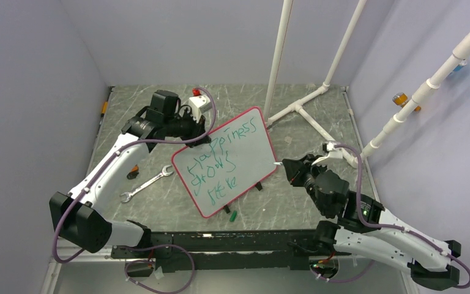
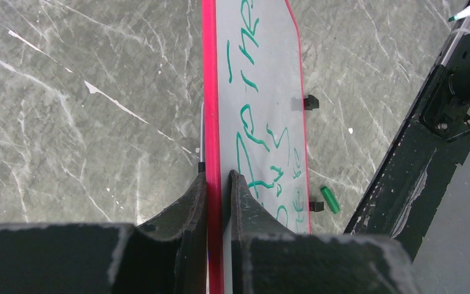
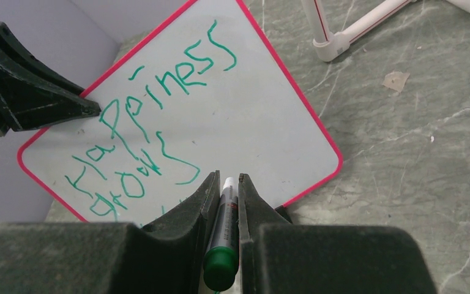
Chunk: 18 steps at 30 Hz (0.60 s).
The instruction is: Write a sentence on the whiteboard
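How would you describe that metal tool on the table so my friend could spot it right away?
Find the whiteboard, red-framed with green writing, at the middle of the grey table. Just off its left corner, flat on the table, lies the wrench. It is the only long silver thing, with a head at each end, unlike the small green cap by the board's near edge.
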Motion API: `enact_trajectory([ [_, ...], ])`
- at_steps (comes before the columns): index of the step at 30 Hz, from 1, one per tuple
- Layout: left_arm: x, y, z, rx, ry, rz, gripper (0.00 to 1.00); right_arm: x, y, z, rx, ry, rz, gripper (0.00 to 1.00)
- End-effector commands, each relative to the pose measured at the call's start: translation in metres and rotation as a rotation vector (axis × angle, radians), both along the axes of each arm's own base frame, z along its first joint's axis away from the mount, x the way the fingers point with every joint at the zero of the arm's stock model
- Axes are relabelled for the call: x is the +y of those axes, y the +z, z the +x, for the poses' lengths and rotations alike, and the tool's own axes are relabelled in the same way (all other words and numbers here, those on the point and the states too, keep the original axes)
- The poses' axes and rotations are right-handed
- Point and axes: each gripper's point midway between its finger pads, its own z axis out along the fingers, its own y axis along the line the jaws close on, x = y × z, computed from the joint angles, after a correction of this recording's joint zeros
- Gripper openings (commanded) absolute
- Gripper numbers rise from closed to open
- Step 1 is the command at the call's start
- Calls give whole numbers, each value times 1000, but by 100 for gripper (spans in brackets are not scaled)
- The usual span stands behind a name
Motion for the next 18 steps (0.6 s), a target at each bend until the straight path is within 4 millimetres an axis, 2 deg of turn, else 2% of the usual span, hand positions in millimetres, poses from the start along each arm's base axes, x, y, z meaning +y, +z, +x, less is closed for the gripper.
enact_trajectory([
  [1, 12, -7, -14, 15, -12, 63, 0, -11, 5, -2, -8, -31, 30, 0],
  [6, 15, -17, -17, 38, 2, 76, 0, -14, -2, -4, 2, -32, 40, 0],
  [14, 20, -47, -17, 91, 25, 121, 0, -16, -1, -6, 4, -33, 55, 0],
  [18, 21, -53, -17, 97, 27, 126, 5, -17, -2, -6, 6, -34, 52, 0],
])
